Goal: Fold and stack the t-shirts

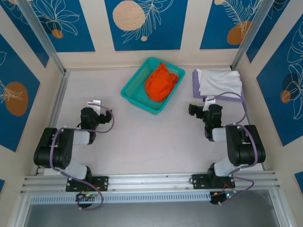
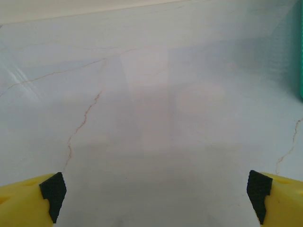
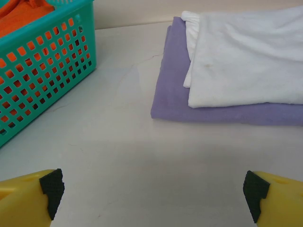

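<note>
My left gripper (image 2: 155, 196) and right gripper (image 3: 155, 194): spread wide, empty.
Past them on the table (image 1: 156, 137), the orange t-shirt (image 1: 160, 84) lies crumpled in the teal basket (image 3: 47, 71); right of it, the white t-shirt (image 3: 246, 56) sits folded atop the lavender t-shirt (image 3: 173, 97).

Pale marbled table (image 1: 142, 142) enclosed by blue floral wall panels (image 1: 142, 23).

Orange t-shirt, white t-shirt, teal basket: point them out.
orange t-shirt (image 1: 160, 84), top external view, middle of the crumpled cloth.
white t-shirt (image 3: 246, 61), right wrist view, centre of top face.
teal basket (image 3: 52, 22), right wrist view, upper rim.
</note>
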Controlling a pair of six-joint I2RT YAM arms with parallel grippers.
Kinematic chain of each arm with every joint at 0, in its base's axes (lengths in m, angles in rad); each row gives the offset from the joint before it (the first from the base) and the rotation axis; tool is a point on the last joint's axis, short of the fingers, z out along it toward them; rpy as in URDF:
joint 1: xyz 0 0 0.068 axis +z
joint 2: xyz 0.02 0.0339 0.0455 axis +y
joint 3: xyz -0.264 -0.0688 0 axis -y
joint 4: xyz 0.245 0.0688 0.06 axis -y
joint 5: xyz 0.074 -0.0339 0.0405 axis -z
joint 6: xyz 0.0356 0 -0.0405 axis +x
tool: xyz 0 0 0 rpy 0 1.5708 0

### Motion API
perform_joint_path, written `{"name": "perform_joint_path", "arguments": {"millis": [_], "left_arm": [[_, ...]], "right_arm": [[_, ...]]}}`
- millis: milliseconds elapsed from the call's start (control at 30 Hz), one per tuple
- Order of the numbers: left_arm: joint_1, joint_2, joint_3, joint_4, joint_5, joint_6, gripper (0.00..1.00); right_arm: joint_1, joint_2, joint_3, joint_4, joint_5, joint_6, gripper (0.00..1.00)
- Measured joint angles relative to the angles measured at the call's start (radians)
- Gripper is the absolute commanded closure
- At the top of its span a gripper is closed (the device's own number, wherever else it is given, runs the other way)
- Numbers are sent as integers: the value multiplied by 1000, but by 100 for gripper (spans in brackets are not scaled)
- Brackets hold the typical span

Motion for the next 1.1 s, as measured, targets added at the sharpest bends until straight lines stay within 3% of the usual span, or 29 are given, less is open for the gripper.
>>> {"name": "perform_joint_path", "arguments": {"millis": [900,1100], "left_arm": [[0,-2,0,-3,0,0,0],[-21,-145,98,-230,-40,29,0]], "right_arm": [[8,-3,0,-6,7,-1,1],[83,-174,126,-347,124,16,1]]}}
